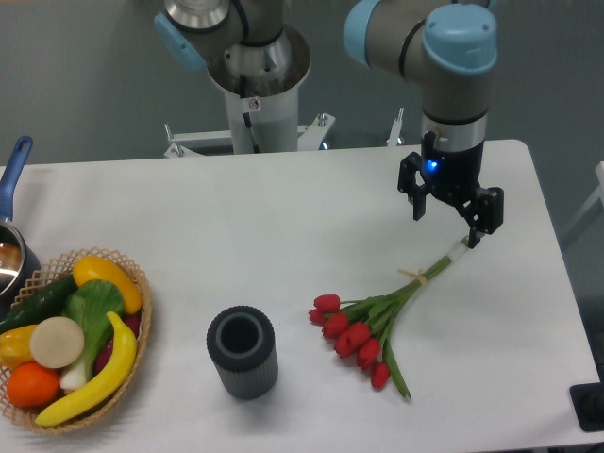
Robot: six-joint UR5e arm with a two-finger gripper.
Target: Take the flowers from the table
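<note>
The gripper [450, 209] hangs with jaws apart over the stem end of the flowers [377, 321], which lie right of centre on the counter [236, 236], seemingly lined up for a stem grasp.

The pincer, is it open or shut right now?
Open. The pincer has its two fingers spread apart with a clear gap, above the stem end of the flowers, gripping nothing.
</note>
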